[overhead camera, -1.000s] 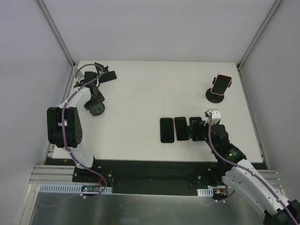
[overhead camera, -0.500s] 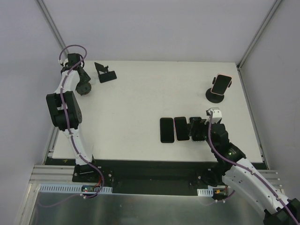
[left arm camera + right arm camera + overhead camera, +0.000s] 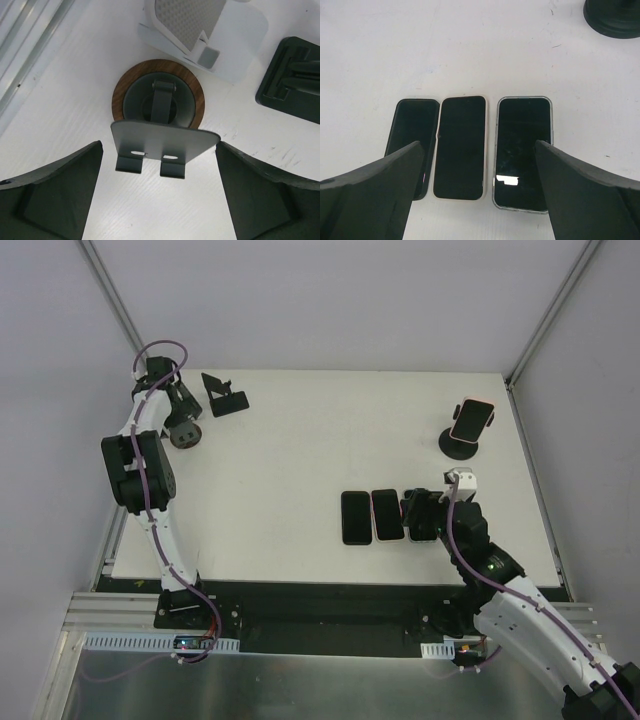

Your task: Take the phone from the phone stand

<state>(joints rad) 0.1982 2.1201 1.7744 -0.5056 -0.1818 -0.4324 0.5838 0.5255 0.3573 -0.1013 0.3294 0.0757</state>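
The phone (image 3: 472, 418), in a pink case, leans on a black phone stand (image 3: 457, 445) at the back right of the table. Only the stand's round base (image 3: 615, 17) shows in the right wrist view. My right gripper (image 3: 421, 516) (image 3: 480, 195) hangs open over three phones lying flat side by side, a black one (image 3: 411, 145), a white-edged one (image 3: 461, 146) and a clear-cased one (image 3: 524, 150). My left gripper (image 3: 178, 412) (image 3: 160, 200) is open at the back left corner, its fingers on either side of an empty wood-rimmed round stand (image 3: 157, 107), not touching it.
A white stand (image 3: 200, 30) and a black folding stand (image 3: 225, 398) (image 3: 295, 75) sit beside the round stand (image 3: 185, 435). The table's left edge and a metal rail (image 3: 30, 45) run close to my left gripper. Grey walls enclose the table.
My left arm has swung to the back left corner and its jaws have widened. The round stand now stands free between them. The right arm has barely moved.
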